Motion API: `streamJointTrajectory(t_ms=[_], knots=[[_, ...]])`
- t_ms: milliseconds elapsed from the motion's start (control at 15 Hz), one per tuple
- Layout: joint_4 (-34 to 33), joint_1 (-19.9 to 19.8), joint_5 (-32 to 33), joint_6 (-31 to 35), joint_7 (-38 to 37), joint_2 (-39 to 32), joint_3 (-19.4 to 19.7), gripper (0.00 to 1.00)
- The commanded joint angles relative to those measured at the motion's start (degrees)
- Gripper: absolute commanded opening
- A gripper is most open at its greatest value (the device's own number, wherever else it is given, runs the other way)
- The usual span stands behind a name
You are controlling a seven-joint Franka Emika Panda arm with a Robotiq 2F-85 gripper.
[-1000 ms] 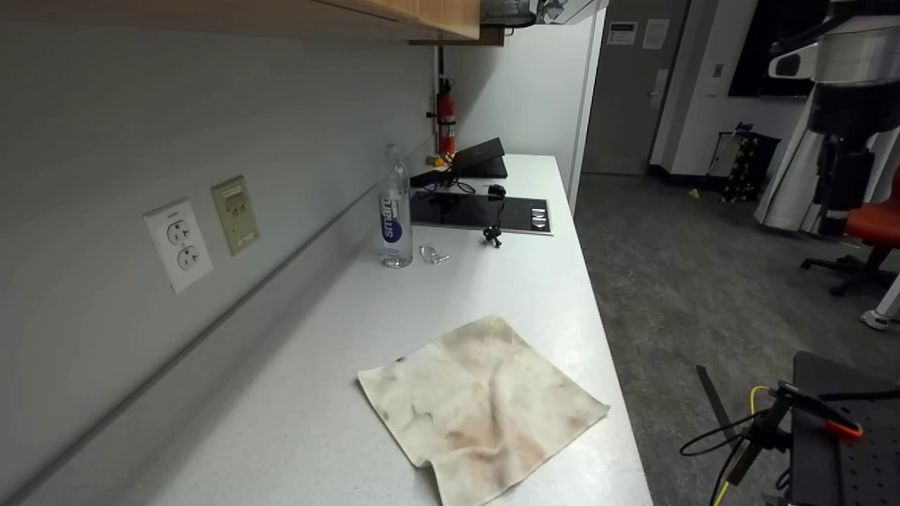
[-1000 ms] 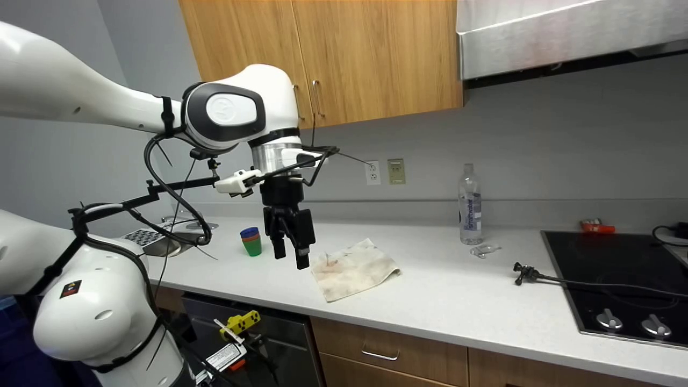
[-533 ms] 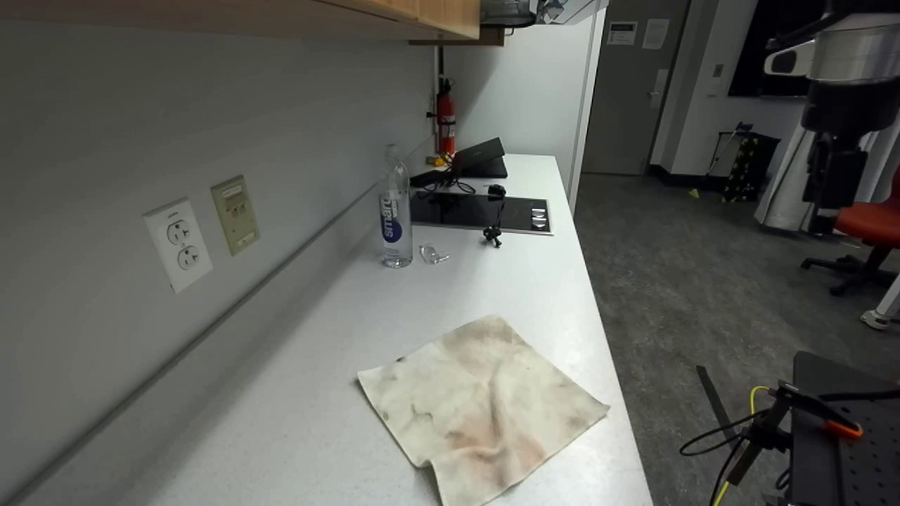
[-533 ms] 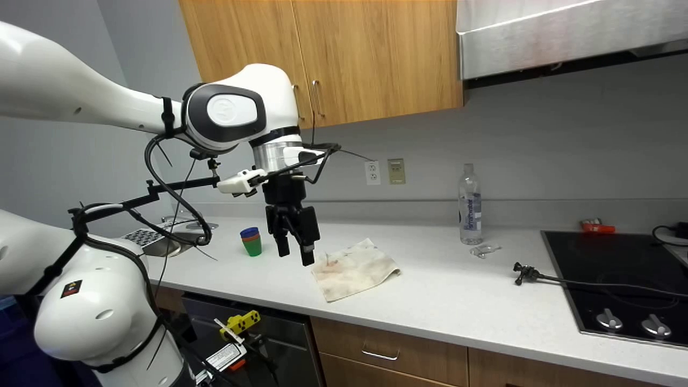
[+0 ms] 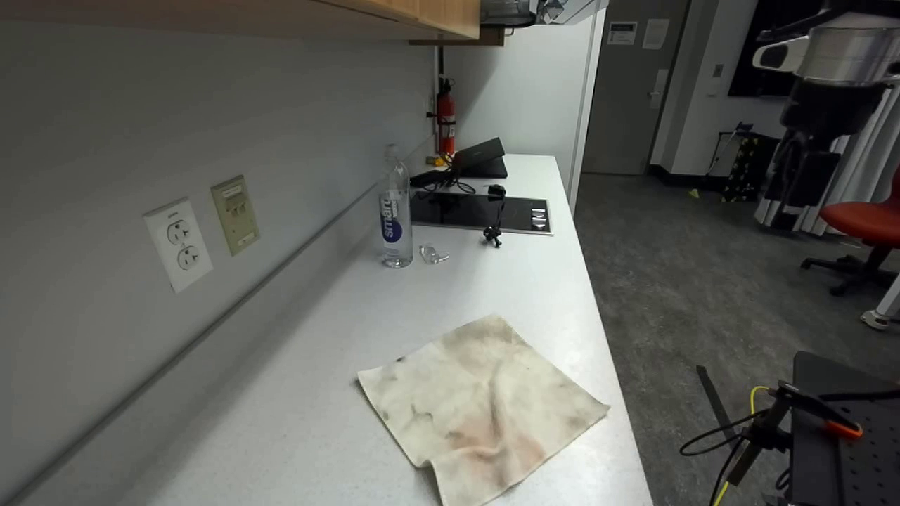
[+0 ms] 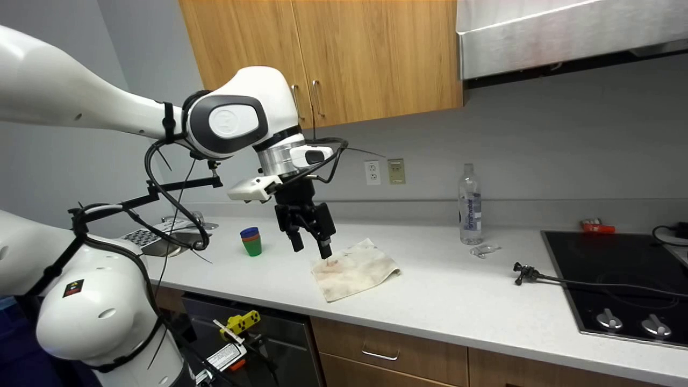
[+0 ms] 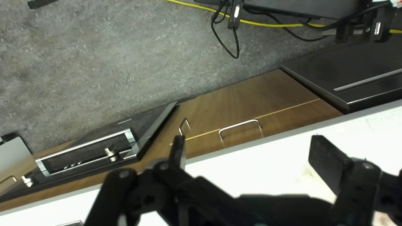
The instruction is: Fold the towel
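The cream towel (image 5: pixel 485 400) lies spread on the white counter, with brownish and reddish stains. A raised crease runs through its middle, and its near left edge is rumpled. It shows in an exterior view (image 6: pixel 357 271) as well, where my gripper (image 6: pixel 312 251) hangs above the counter around the towel's left corner, tilted, its fingers apart. In the wrist view the jaws stand wide with nothing between them, and a pale patch of towel (image 7: pixel 314 185) peeks out beside the right finger; most of it is hidden there. The gripper does not touch the cloth.
A water bottle (image 6: pixel 470 209) and a small clear item (image 6: pixel 485 250) stand behind the towel. Stacked cups (image 6: pixel 251 241) are at the left, near the sink. A black cabled mount (image 6: pixel 529 273) lies by the cooktop (image 6: pixel 634 274). Wooden cabinets (image 6: pixel 376 59) overhang the counter.
The gripper has moved toward the towel, rightward and slightly up in an exterior view, and has tilted more. Its fingers stay apart. The towel has not moved.
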State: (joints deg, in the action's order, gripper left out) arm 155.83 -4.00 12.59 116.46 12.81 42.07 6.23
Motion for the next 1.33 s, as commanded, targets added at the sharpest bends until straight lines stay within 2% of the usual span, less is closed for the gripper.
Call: streamJointTrajectory(t_ms=[0, 67, 200, 333, 667, 933, 1000, 1267], knots=[[-5.0, 2.2, -2.5, 11.2, -1.6, -12.3, 0.5, 1.0], [-0.7, 0.7, -1.3, 6.5, -0.2, -3.1, 0.1, 1.0], [-2.4, 1.1, -1.8, 10.4, -0.8, -8.5, -0.1, 1.0], [-3.8, 1.2, -1.9, 11.0, -1.0, -11.8, -0.2, 1.0], [-4.5, 1.6, -2.5, 11.2, -0.1, -12.5, 0.1, 1.0], [-3.7, 3.0, -4.8, 14.1, 3.4, -12.6, 1.6, 1.0], [-8.2, 4.3, -6.8, 18.2, 4.0, -20.1, 1.9, 1.0], [-12.0, 8.1, -15.1, 26.5, 9.1, -27.5, 3.0, 1.0]])
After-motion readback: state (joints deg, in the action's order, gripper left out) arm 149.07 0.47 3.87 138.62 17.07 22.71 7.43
